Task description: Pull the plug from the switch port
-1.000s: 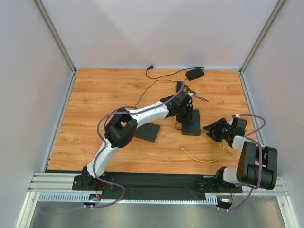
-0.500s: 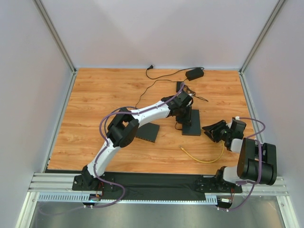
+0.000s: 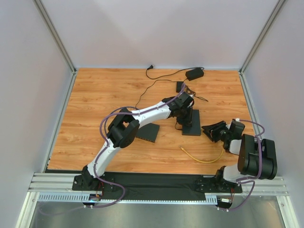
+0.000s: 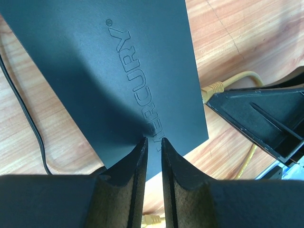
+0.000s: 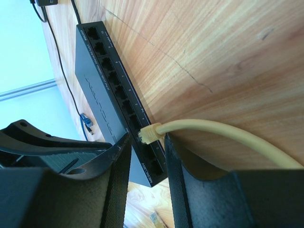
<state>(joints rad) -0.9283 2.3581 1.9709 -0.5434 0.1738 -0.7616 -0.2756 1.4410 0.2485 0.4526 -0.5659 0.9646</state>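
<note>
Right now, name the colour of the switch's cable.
The cable is yellow; best in right wrist view.

Both arms share one build. The left arm point(image 3: 152, 111) and the right arm point(image 3: 256, 159) have glossy white link shells set between bulky, rounded black joint housings. A lilac cable point(image 3: 101, 127) loops loosely along the outside of the left arm. A second lilac cable point(image 3: 249, 122) arcs over the right arm, a little way back from its fingers. The left fingers point(image 4: 124, 187) are matte black wedges narrowing to thin tips, with plain black faces. Just behind them sits a flat black block. The right fingers point(image 5: 116, 178) are black too, broader and curved, with a dusty, speckled sheen along their edges.
</note>
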